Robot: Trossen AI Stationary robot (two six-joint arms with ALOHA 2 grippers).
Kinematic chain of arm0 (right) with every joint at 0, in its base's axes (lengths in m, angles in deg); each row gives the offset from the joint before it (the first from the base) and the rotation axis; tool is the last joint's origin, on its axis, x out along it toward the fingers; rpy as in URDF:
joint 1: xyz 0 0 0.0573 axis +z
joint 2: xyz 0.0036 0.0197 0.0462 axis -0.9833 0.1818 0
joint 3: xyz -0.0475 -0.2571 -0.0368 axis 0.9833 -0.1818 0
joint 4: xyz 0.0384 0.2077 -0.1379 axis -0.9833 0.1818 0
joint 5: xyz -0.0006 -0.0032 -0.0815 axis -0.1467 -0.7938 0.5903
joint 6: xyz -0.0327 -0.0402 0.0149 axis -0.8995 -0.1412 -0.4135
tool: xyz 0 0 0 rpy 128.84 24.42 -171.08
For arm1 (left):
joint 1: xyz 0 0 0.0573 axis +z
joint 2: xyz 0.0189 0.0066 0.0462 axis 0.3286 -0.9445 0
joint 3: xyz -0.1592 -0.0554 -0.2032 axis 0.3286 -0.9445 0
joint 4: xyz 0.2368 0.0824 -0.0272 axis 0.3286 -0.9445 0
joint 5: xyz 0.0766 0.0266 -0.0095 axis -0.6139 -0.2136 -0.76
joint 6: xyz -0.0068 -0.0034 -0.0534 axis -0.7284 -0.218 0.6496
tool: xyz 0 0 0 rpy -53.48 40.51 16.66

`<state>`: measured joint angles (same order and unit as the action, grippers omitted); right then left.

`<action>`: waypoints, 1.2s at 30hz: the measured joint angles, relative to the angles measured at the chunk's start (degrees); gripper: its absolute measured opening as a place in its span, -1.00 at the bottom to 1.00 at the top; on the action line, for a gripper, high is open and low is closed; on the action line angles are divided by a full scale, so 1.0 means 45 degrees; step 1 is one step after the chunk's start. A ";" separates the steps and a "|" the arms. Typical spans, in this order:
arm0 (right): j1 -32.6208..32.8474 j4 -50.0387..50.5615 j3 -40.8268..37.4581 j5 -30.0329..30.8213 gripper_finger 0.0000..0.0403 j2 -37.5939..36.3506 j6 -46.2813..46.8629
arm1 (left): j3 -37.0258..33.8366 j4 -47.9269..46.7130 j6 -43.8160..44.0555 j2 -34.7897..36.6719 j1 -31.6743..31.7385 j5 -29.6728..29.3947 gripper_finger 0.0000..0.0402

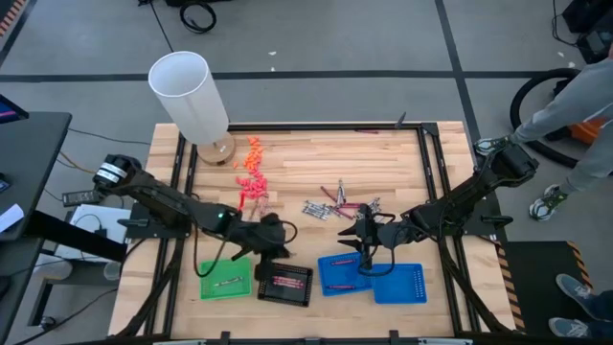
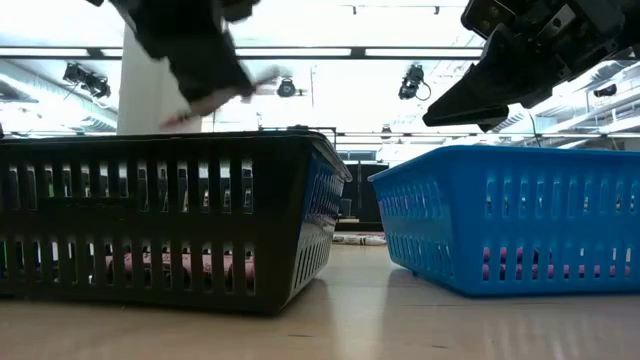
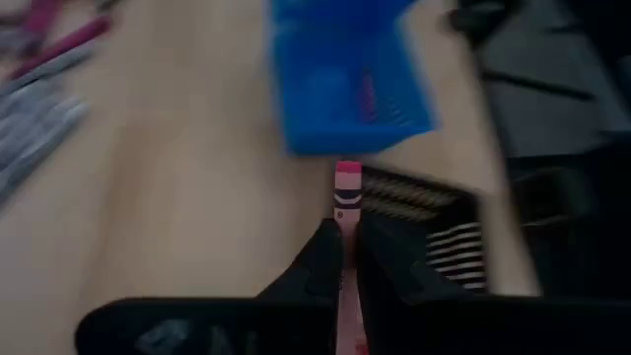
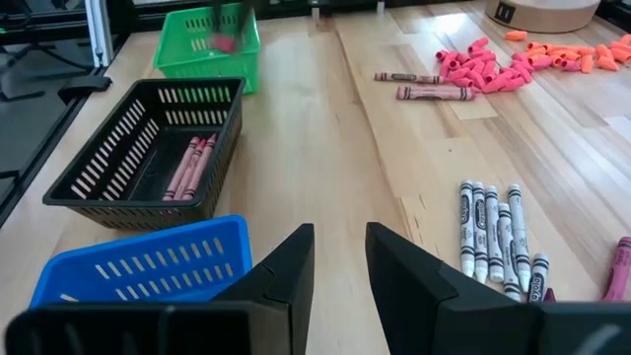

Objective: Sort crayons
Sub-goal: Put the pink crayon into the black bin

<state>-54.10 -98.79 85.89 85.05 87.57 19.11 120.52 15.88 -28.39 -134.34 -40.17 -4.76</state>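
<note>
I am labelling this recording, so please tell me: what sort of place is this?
Probably a robotics lab or workshop: a pale wooden table on a black metal frame, grey floor with cables, ceiling strip lights, and a person's grey trouser legs beside the rig.

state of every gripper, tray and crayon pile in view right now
left gripper: shut on a pink crayon, near the black tray
right gripper: open, empty, above the blue tray
black tray: upright, holds pinkish crayons
blue tray: upright, holds some crayons
second blue tray: contents cannot be told
green tray: upright, one crayon inside
grey crayons: lying side by side on table
</note>
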 joint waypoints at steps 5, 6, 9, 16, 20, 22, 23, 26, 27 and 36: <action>-0.0001 -0.0144 0.0005 0.0002 -0.48 0.0000 -0.0037 | 0.0013 0.0883 -0.0064 -0.0480 -0.0449 0.1538 -0.91; -0.0002 -0.0148 0.0005 0.0000 -0.48 0.0000 -0.0039 | 0.0013 0.1166 -0.0078 -0.0661 -0.0576 0.1622 -0.91; 0.0000 -0.0282 0.0005 -0.0015 -0.48 0.0000 -0.0039 | 0.0018 0.1890 -0.0178 -0.1333 -0.0957 0.1666 -0.91; -0.0003 -0.0289 0.0005 -0.0093 -0.48 0.0000 -0.0024 | 0.0013 0.2261 -0.0318 -0.2941 -0.1319 0.0813 -0.86; 0.0005 -0.0306 0.0005 -0.0104 -0.48 0.0000 -0.0015 | 0.0018 0.2384 -0.0265 -0.3002 -0.1319 0.0581 -0.63; 0.0008 -0.0310 0.0005 -0.0102 -0.48 0.0000 -0.0029 | 0.0013 0.2344 -0.0260 -0.2917 -0.1328 0.0615 -0.47; 0.0010 -0.0306 0.0005 -0.0100 -0.48 0.0000 -0.0029 | 0.0036 0.2351 -0.0260 -0.2824 -0.1311 0.0748 -0.40; 0.0010 -0.0315 0.0005 -0.0100 -0.48 0.0000 -0.0034 | 0.0446 0.1988 -0.0366 -0.2370 -0.1089 0.0926 -0.27; 0.0010 -0.0313 0.0005 -0.0100 -0.48 0.0000 -0.0034 | 0.0593 0.1910 -0.0466 -0.2264 -0.0971 0.0894 -0.25; 0.0010 0.0035 0.0000 0.0007 -0.48 0.0000 0.0041 | 0.0994 0.0543 -0.1076 -0.2019 0.0473 -0.1645 -0.23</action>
<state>-54.05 -98.63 85.89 85.08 87.57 19.30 124.99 18.32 -33.23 -143.43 -38.04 -12.16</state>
